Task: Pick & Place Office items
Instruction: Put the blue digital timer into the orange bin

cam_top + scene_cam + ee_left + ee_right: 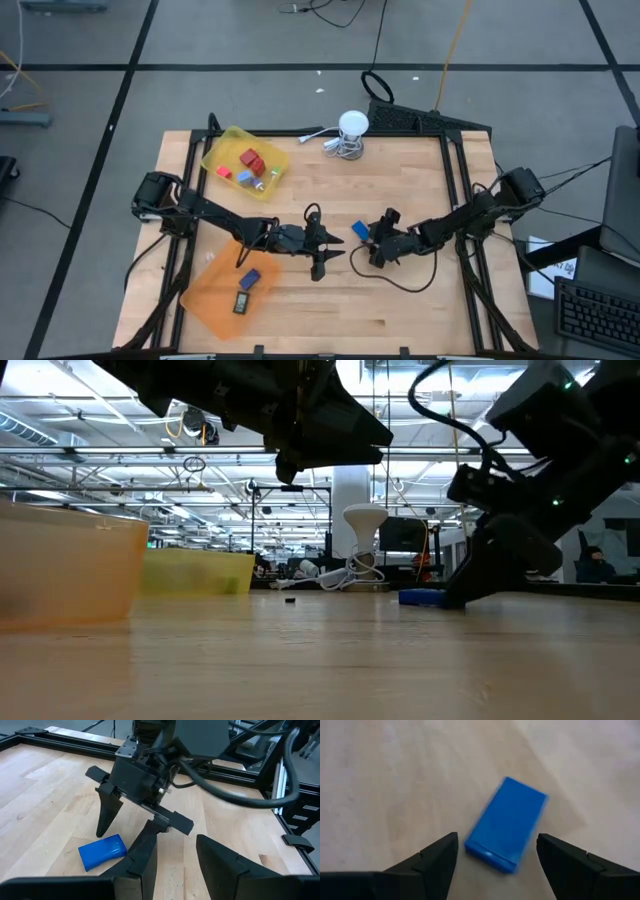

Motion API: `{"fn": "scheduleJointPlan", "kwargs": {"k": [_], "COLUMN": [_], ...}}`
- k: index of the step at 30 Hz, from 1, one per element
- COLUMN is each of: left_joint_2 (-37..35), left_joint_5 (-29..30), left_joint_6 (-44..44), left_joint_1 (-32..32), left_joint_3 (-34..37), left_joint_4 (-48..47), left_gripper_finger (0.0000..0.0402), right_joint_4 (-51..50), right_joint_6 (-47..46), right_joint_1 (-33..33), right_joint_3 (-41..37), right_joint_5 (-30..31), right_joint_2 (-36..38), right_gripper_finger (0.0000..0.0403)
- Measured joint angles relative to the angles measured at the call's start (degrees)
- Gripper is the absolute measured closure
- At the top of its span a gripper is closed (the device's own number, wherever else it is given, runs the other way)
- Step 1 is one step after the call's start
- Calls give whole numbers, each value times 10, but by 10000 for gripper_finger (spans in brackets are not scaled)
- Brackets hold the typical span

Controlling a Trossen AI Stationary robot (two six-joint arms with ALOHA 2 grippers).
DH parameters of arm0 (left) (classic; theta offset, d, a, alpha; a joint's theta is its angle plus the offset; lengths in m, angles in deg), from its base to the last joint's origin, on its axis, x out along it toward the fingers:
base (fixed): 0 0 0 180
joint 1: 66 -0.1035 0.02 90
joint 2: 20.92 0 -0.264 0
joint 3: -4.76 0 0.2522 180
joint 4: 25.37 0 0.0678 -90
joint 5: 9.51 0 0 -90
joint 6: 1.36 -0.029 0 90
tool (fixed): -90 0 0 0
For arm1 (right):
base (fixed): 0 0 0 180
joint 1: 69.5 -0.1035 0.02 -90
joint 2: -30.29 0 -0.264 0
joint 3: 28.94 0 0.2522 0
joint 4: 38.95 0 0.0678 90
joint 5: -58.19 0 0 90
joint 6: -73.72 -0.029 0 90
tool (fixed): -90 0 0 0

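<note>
right gripper [492, 857] hangs open over the blue block [507, 822], holding nothing, left gripper [318, 262] part-open and empty; an off-centre close could skid it away.

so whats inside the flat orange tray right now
The flat orange tray holds two pieces: a small blue block and a small black digital timer. The left arm crosses over its upper corner, so anything beneath there is hidden.

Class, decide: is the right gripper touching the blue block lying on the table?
Apart. In the right wrist view the right gripper stands open, and bare wood shows between each finger and the blue block.
</note>
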Motion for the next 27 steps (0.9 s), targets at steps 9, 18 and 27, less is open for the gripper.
{"fn": "scheduleJointPlan", "kwargs": {"k": [9, 18, 27], "left_joint_2": [0, 0, 0], "left_joint_5": [0, 0, 0], "left_joint_6": [-1, 2, 30], "left_joint_1": [0, 0, 0], "left_joint_3": [0, 0, 0], "left_joint_4": [-1, -2, -2], "left_gripper_finger": [265, 265, 265], "right_joint_4": [25, 20, 12], "right_joint_6": [-3, 16, 92], "right_joint_1": [14, 14, 14], "right_joint_3": [3, 3, 2], "right_joint_5": [-25, -34, -36], "right_joint_2": [-36, -31, -13], "right_gripper_finger": [151, 223, 246]}}
